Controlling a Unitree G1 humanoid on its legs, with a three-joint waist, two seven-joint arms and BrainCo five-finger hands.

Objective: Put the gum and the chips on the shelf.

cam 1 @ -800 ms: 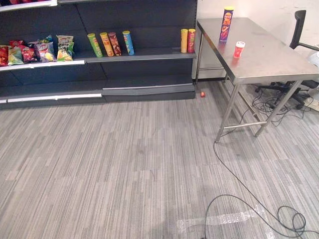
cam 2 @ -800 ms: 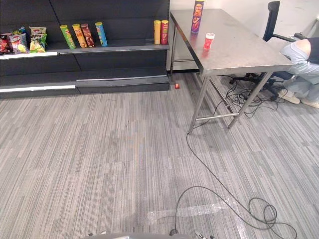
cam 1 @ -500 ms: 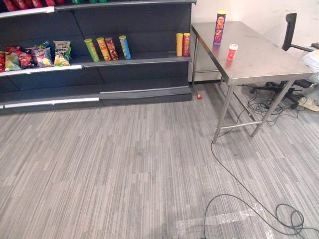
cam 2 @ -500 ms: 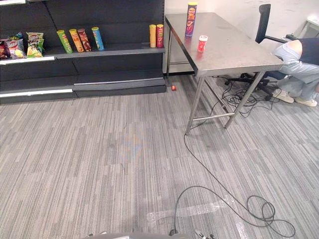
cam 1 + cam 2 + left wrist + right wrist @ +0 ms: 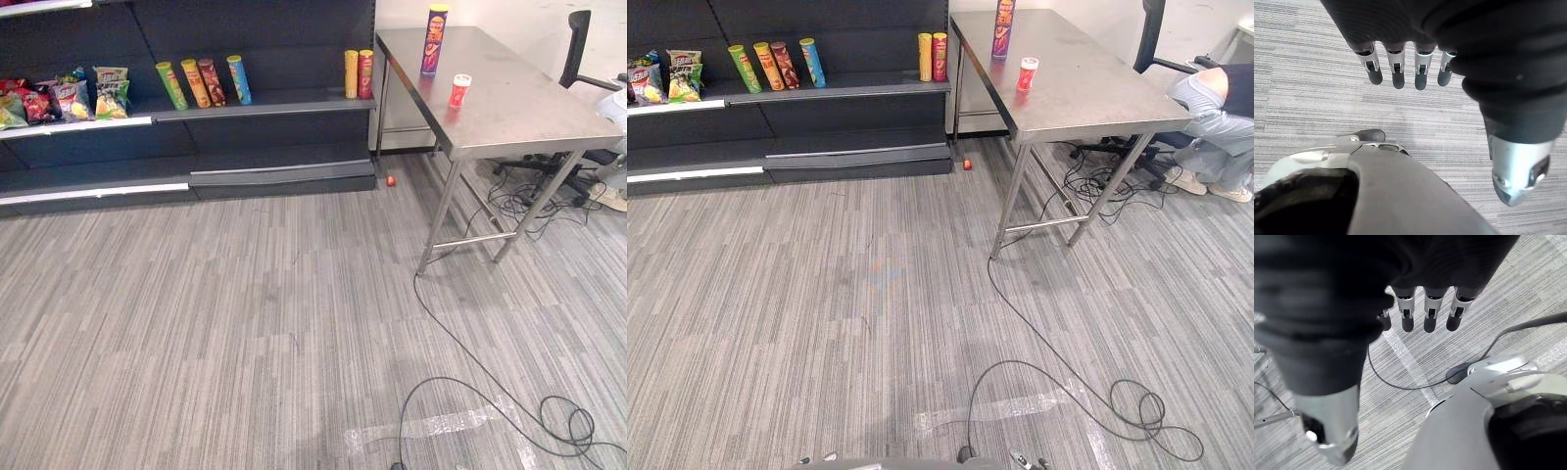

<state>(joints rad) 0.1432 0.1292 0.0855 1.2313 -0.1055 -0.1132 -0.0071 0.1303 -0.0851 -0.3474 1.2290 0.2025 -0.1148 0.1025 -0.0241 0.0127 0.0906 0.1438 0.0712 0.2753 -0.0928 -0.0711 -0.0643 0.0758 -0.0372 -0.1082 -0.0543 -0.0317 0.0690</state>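
Gum [image 5: 458,90], a small red tub with a pale lid, stands upright on the steel table [image 5: 529,113], toward its near half and apart from everything else. Chips [image 5: 434,39], a tall purple can with a yellow top, stand upright farther back on the same table, near its far left corner and a short way from the gum. Just left of the table runs the dark shelf [image 5: 274,106]. On its board a row of four cans [image 5: 204,82], green, orange, dark red and blue, leans backward. A yellow and a red can [image 5: 358,73] stand upright side by side at the end nearest the table. Snack bags [image 5: 73,96] sit at the shelf's far left. A small red object [image 5: 391,180] lies on the grey carpet [image 5: 245,323] by the shelf's foot. Beyond the table is a black office chair [image 5: 578,44], and a seated person [image 5: 1215,103] shows at the right edge. The left hand [image 5: 1400,24] hangs above the carpet with its fingers [image 5: 1397,68] straight and holding nothing. The right hand [image 5: 1440,264] hangs likewise, its fingers [image 5: 1431,311] straight and empty, over a strip of clear tape [image 5: 431,427] on the carpet.
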